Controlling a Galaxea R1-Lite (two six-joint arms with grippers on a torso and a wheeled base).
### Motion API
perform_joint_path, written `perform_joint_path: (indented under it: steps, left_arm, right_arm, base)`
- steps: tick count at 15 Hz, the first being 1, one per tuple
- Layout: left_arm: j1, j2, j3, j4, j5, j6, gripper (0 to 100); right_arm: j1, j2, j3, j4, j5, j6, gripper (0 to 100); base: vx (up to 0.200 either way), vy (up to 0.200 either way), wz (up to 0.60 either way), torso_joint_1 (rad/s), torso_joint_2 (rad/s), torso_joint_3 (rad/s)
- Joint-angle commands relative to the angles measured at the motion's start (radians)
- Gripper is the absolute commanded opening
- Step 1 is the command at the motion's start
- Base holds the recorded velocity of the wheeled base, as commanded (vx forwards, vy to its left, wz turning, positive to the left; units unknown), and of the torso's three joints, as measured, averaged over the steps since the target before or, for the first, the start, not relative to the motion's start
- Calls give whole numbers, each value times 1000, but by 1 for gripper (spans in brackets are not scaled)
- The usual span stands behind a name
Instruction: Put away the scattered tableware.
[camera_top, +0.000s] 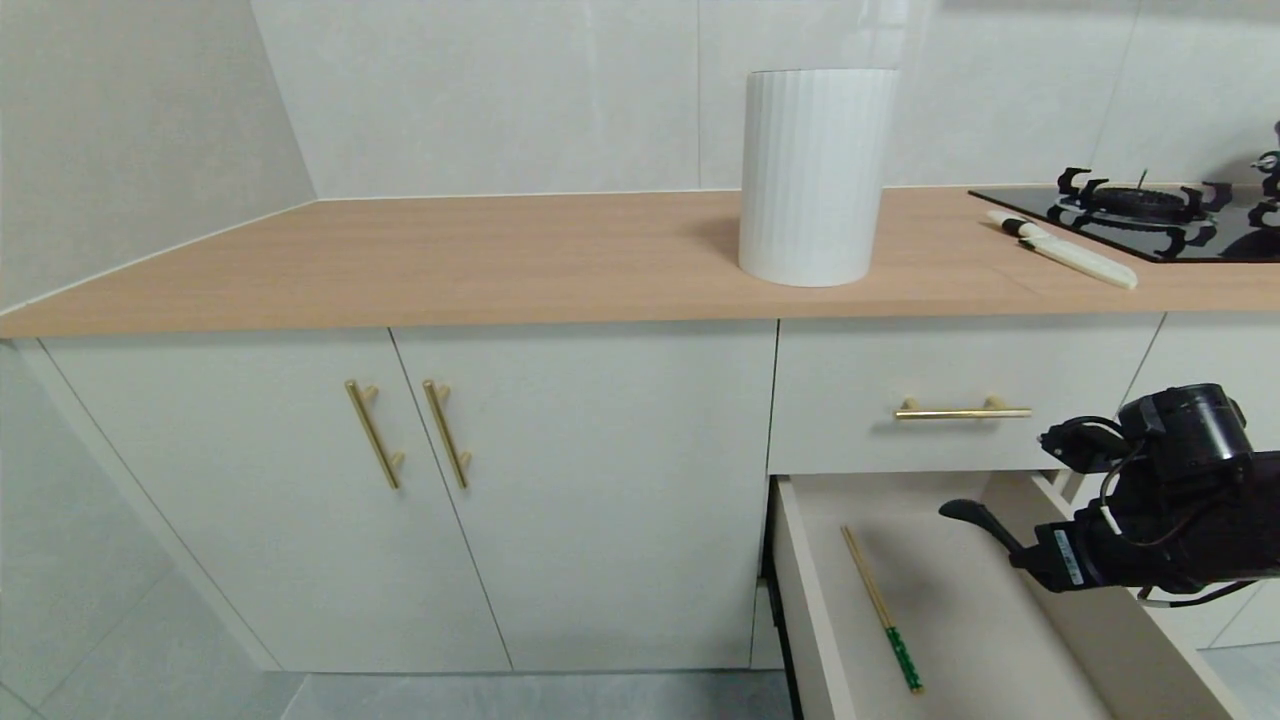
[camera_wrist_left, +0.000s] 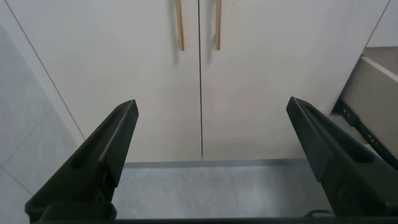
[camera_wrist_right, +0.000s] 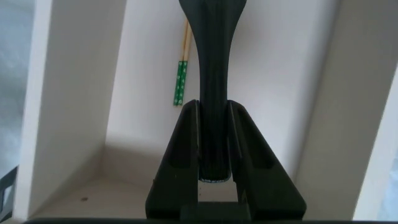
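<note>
My right gripper (camera_top: 1028, 560) hangs over the open lower drawer (camera_top: 802, 585), shut on a black utensil (camera_top: 975, 520) whose slim handle widens toward its far end. In the right wrist view the fingers (camera_wrist_right: 186, 134) clamp that utensil (camera_wrist_right: 212, 56) above the drawer floor. A pair of wooden chopsticks with green ends (camera_top: 882, 608) lies inside the drawer (camera_wrist_right: 68, 93), and they show past the utensil (camera_wrist_right: 181, 68). A cream-handled knife (camera_top: 1066, 253) lies on the wooden counter (camera_top: 500, 260). My left gripper (camera_wrist_left: 211, 162) stands open low before the cabinet doors, holding nothing.
A tall white ribbed canister (camera_top: 812, 175) stands on the counter, with a black gas hob (camera_top: 1140, 215) at the far right. A shut drawer with a gold handle (camera_top: 962, 411) sits above the open one. Double cabinet doors with gold handles (camera_top: 410, 432) fill the left.
</note>
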Motion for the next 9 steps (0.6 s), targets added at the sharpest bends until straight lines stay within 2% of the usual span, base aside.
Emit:
perform_joint_path:
  steps: [1,6,9]
  left_arm:
    - [0,0,0,0,0,0,100]
    - [0,0,0,0,0,0,100]
    - [0,0,0,0,0,0,100]
  right_arm:
    - [0,37,3,-8,0,-1,0]
    - [0,129,22,-115,-4,0,0]
    - [0,180,31,-154,-6,-1,0]
  base:
    - [0,0,0,0,0,0]
    - [0,0,0,0,0,0]
    - [0,0,0,-14,167,89]
